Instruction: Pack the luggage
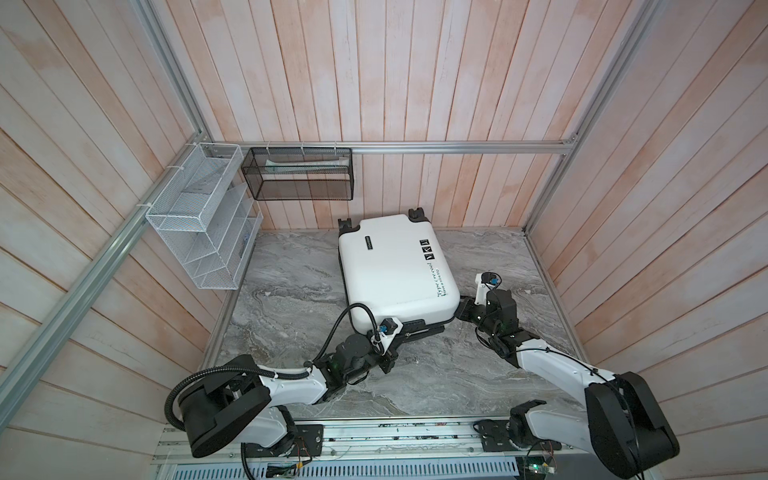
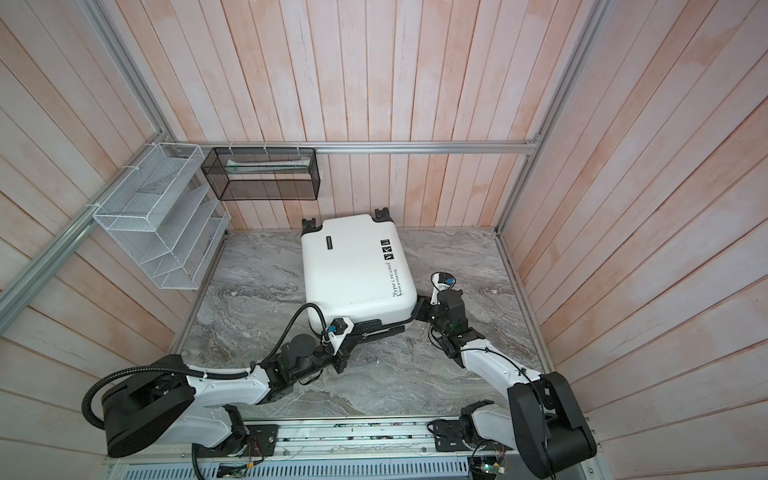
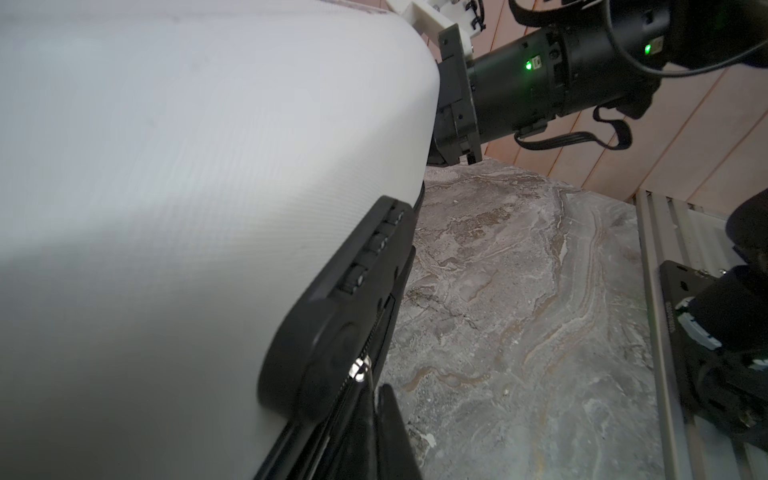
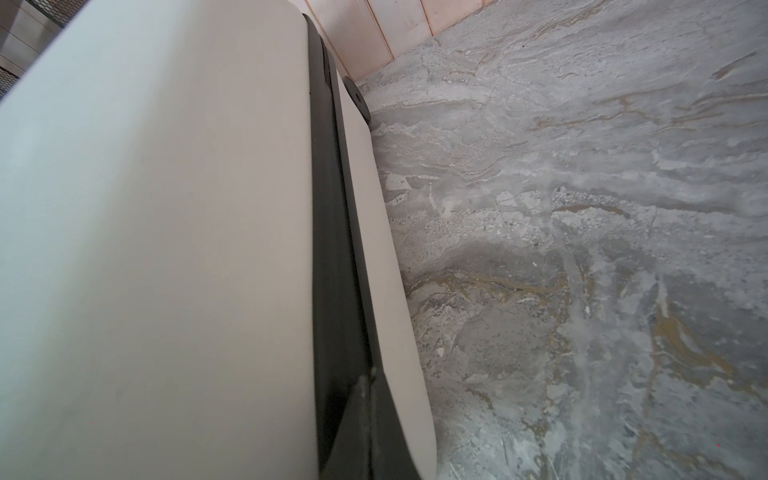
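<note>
Left pincer clenched, tip beside zipper pull by lock. Right pincer clenched, tip wedged in dark seam at near-right corner. Luggage flat on surface, wheels toward back wall. I'd lift both tips together, slowly, lest shell skid.
</note>
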Robot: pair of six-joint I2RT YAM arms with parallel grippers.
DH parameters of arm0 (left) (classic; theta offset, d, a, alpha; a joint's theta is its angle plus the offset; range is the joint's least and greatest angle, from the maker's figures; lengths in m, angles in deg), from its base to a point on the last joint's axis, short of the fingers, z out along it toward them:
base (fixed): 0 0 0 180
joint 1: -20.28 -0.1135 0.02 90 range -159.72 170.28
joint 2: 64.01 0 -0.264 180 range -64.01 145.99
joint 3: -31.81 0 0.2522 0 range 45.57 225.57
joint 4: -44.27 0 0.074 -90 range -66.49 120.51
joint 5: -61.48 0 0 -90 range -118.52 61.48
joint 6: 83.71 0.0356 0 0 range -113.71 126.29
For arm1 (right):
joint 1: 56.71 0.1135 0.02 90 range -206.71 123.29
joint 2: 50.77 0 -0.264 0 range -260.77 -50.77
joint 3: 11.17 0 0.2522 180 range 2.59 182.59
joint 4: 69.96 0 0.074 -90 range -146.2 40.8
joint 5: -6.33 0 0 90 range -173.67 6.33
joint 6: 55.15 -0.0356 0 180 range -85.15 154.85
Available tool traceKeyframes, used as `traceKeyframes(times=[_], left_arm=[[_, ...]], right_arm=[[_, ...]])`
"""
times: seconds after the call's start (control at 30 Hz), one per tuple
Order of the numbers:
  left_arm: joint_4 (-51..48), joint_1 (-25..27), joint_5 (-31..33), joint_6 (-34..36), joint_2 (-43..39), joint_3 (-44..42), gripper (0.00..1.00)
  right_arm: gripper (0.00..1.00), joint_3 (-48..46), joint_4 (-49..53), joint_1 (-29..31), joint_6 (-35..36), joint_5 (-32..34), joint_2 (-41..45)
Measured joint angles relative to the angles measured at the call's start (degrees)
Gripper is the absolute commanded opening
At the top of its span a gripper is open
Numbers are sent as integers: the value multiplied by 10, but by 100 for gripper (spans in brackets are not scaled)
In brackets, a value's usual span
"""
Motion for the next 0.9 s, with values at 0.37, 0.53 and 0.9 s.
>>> traceKeyframes(times=[0.37,0.53,0.9], left_arm=[[78,51,71,30,54,-12,0],[153,69,104,72,103,-13,0],[205,80,107,162,176,36,0]], right_arm=[[0,0,1,53,-33,29,0],[0,0,-1,60,-42,30,-2],[0,0,-5,67,-51,37,-5]])
